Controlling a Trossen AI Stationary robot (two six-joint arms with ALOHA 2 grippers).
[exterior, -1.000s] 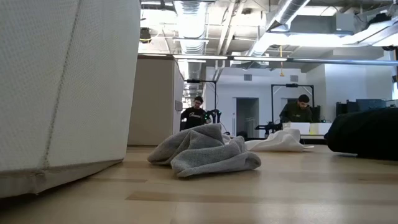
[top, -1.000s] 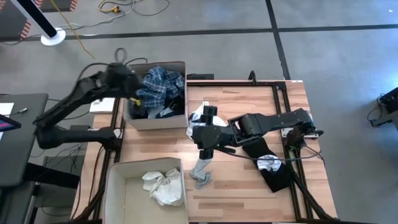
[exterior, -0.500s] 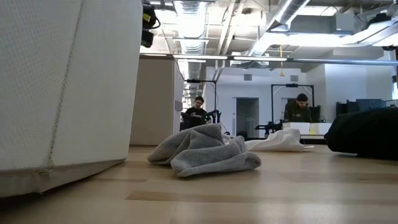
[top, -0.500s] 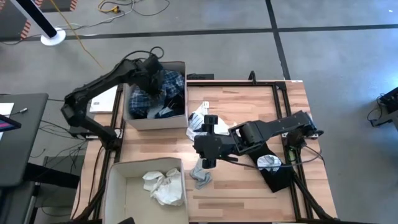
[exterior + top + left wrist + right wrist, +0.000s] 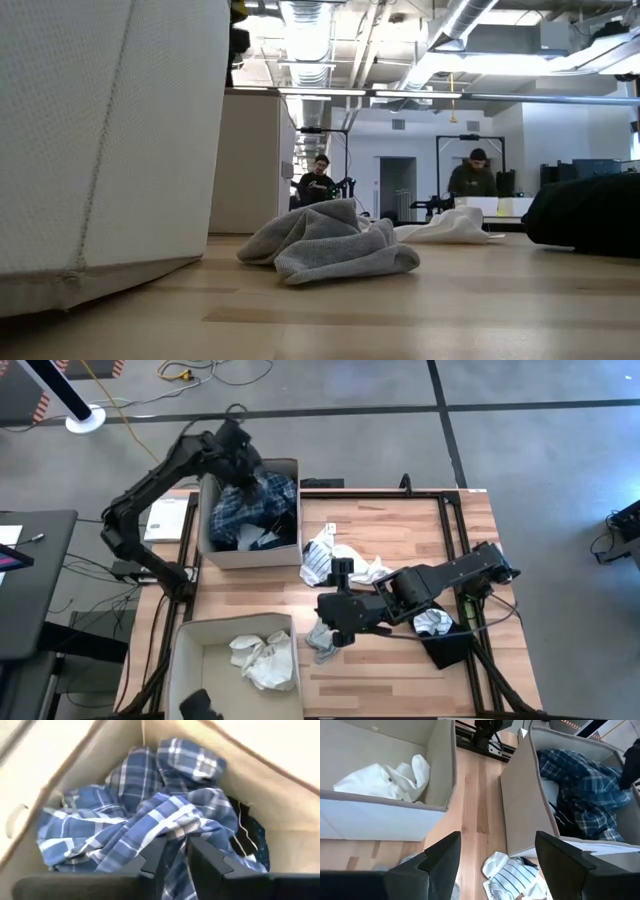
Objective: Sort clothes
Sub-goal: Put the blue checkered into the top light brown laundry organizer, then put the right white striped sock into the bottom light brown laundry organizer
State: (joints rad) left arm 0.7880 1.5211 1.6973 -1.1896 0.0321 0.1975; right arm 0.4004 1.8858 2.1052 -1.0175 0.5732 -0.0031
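Seen from above, sorting looks partly done. The far box (image 5: 207,540) holds a heap topped by a blue plaid garment (image 5: 255,500); the near box (image 5: 185,660) holds a white garment (image 5: 262,660). On the bench (image 5: 400,525) remain a grey garment (image 5: 322,643), a striped and white pile (image 5: 335,560), a black garment (image 5: 445,643) and a white piece (image 5: 433,623). The left tool (image 5: 172,852) is inside the far box, fingers nearly together around plaid cloth. The right tool (image 5: 335,630), fingers apart, hovers over the grey garment.
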